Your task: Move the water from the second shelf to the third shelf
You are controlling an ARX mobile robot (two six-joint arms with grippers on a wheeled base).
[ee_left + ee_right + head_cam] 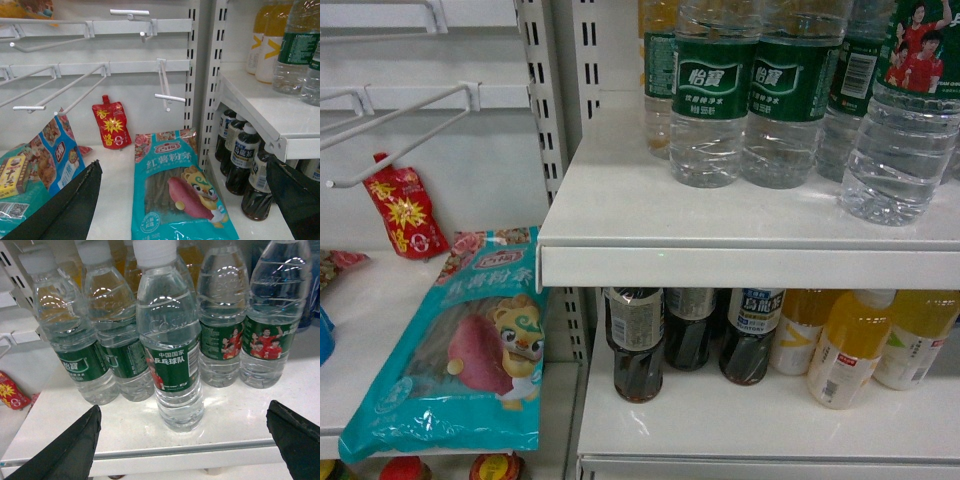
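Right claw (182, 440) gapes wide and empty before the nearest water bottle (170, 347), which stands upright near the white shelf (125, 437) edge.

A shop aisle with stocked retail shelving.

White metal shelves (740, 250) on slotted uprights (542, 120) carry rows of identical goods facing the front edge: green-labelled water bottles (708, 95) on the upper shelf, dark tea bottles (638, 345) and yellow juice bottles (850, 345) on the shelf below. In the neighbouring bay, bare display hooks (165, 95) jut from rails above a teal snack packet (470, 350) and a red pouch (112, 125).
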